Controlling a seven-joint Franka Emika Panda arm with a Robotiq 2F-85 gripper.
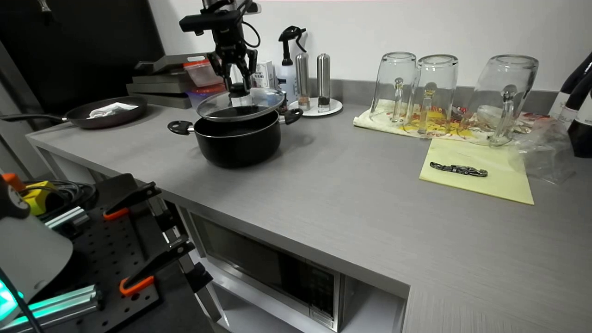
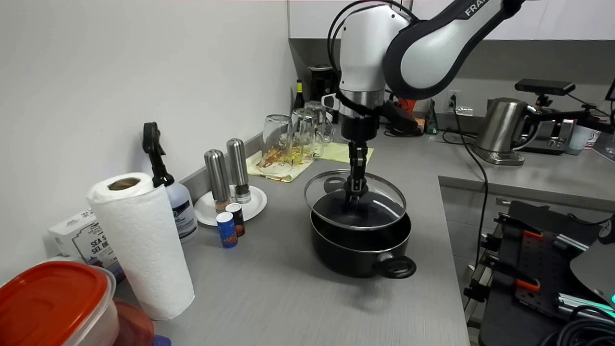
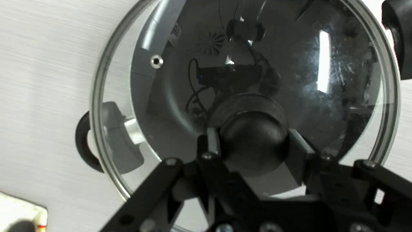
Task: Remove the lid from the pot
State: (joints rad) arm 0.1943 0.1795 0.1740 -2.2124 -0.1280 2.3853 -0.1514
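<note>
Kitchen by its fittings: pot on grey counter, microwave shelved beneath. In an exterior view, kettle and toaster far right, paper-towel roll near left. Perforated plate with orange-tipped clamps beside the counter looks lab-like.

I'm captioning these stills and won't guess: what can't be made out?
Pot: inside bottom obscured by darkness and reflections on the lid in the wrist view.
Salt box: partly hidden behind the paper towel roll in an exterior view.
Spray bottle: label text too small in an exterior view.
Dark bottles: cut off by the right edge in an exterior view.
</note>
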